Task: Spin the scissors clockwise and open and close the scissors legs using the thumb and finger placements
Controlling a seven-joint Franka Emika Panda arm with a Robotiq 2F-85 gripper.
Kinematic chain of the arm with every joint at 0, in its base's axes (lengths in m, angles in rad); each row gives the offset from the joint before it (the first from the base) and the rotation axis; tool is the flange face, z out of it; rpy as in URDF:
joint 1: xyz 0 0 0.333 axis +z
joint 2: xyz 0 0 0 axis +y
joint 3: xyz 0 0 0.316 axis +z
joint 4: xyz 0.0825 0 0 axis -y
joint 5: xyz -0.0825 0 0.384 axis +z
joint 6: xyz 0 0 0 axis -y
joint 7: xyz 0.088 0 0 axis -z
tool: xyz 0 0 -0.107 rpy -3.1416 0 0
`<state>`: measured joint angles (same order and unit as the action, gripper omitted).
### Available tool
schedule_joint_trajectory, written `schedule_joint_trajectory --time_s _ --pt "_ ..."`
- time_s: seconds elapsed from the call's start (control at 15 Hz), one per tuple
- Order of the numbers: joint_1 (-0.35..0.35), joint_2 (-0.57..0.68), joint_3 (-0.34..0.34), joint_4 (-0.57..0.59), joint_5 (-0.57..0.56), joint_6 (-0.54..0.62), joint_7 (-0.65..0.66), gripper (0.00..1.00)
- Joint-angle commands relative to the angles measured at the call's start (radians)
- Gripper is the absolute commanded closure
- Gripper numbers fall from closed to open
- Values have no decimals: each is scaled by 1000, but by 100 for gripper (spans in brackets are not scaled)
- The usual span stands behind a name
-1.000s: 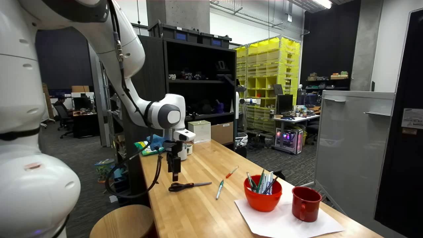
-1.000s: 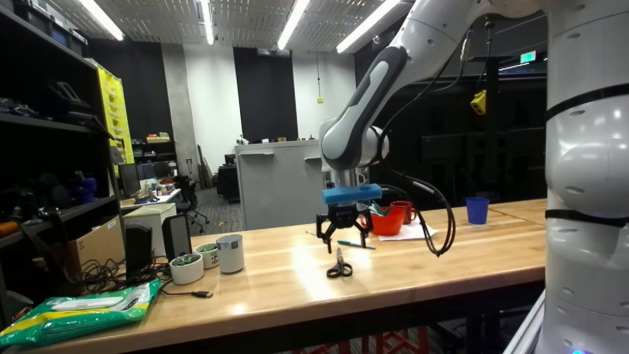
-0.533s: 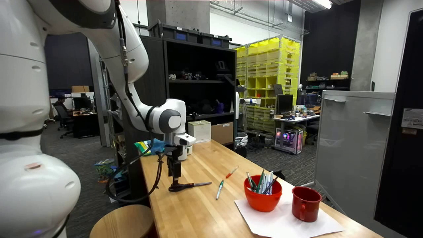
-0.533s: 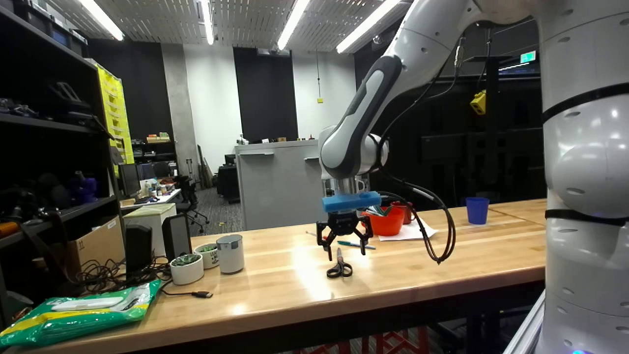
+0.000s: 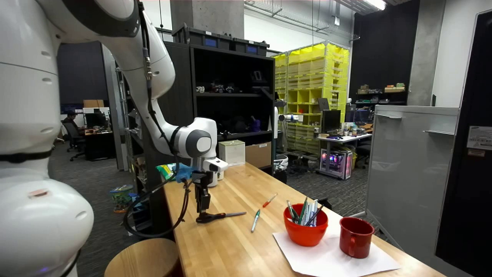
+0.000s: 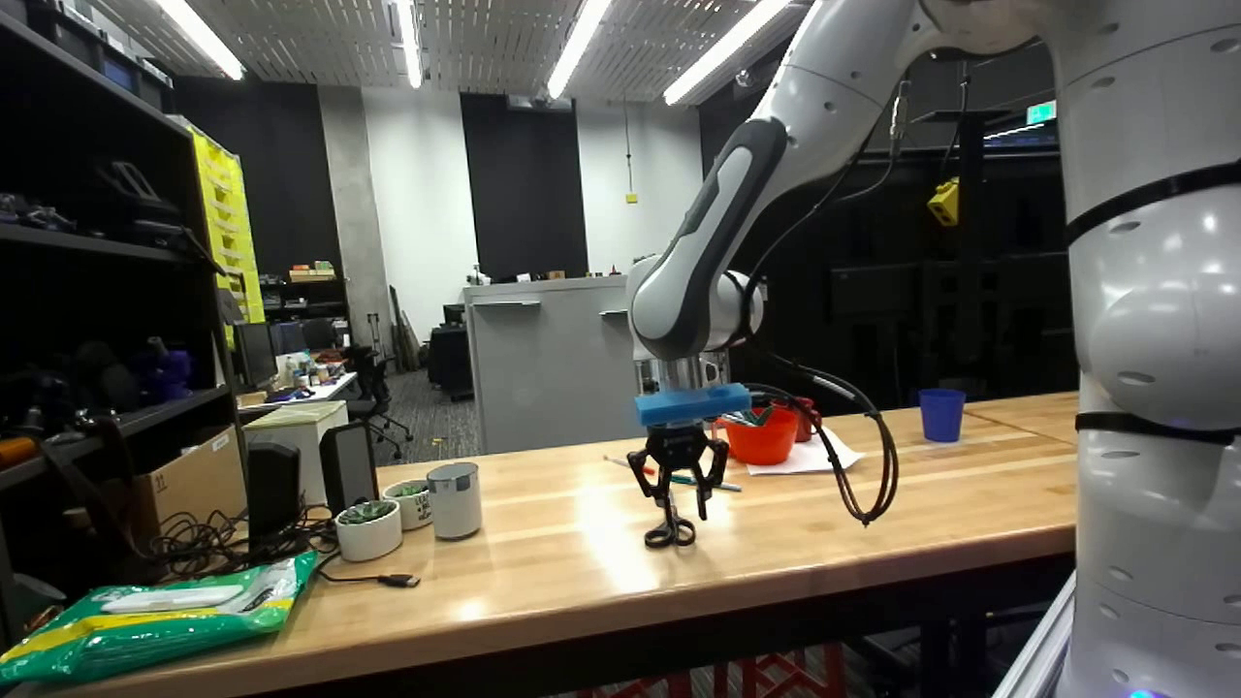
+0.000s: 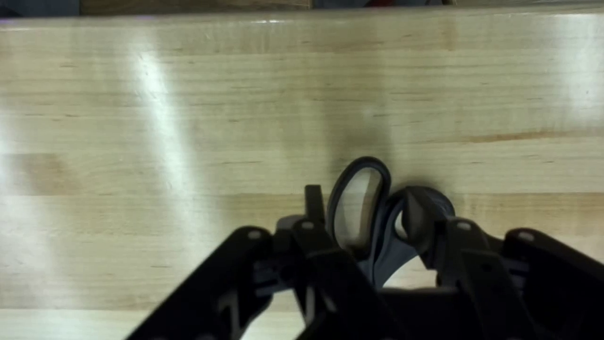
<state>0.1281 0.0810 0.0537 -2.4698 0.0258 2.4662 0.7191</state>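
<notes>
The scissors lie flat on the table, with grey scissors legs (image 5: 235,214) resting together in an exterior view. In the wrist view, their thumb and finger placements are two black loops, the near-upright left loop (image 7: 362,162) and the right loop (image 7: 441,200). My gripper (image 7: 364,203) points down over these handles, jaws part-way apart. Its left fingertip (image 7: 314,198) stands just outside the left loop; its right fingertip (image 7: 417,212) overlaps the right loop, and whether it touches is unclear. Seen in an exterior view, the gripper (image 6: 684,508) is low above the scissors (image 6: 670,534). My gripper hides the blades in the wrist view.
A green-capped pen (image 5: 255,220) and a red-ended pen (image 5: 270,200) lie past the blades. Farther along are a red bowl (image 5: 306,234) of pens and a dark red mug (image 5: 356,238) on white paper (image 5: 300,261). The table edge (image 7: 283,19) runs near the handles.
My gripper has come down toward the scissors' handles, and its jaws have drawn nearer each other in the last half second. The scissors lie where they were.
</notes>
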Motion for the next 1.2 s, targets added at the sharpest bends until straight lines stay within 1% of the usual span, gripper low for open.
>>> schedule_joint_trajectory --time_s 0.0,0.13,0.33,0.4,0.47,0.53,0.6,0.8,1.13 --pt "-4 13 5 15 -2 1 1 45" --pt "-4 26 4 26 0 -3 -3 40" --pt "-4 44 3 44 3 -5 -10 43" --pt "-4 51 2 52 5 -7 -13 50" --pt "-5 58 0 60 7 -8 -17 49" --pt "-5 64 -1 67 9 -11 -20 53" --pt "-6 72 -3 76 13 -11 -25 50" --pt "-7 98 -8 104 17 -17 -35 49" --pt "-11 141 -13 144 36 -23 -66 52"
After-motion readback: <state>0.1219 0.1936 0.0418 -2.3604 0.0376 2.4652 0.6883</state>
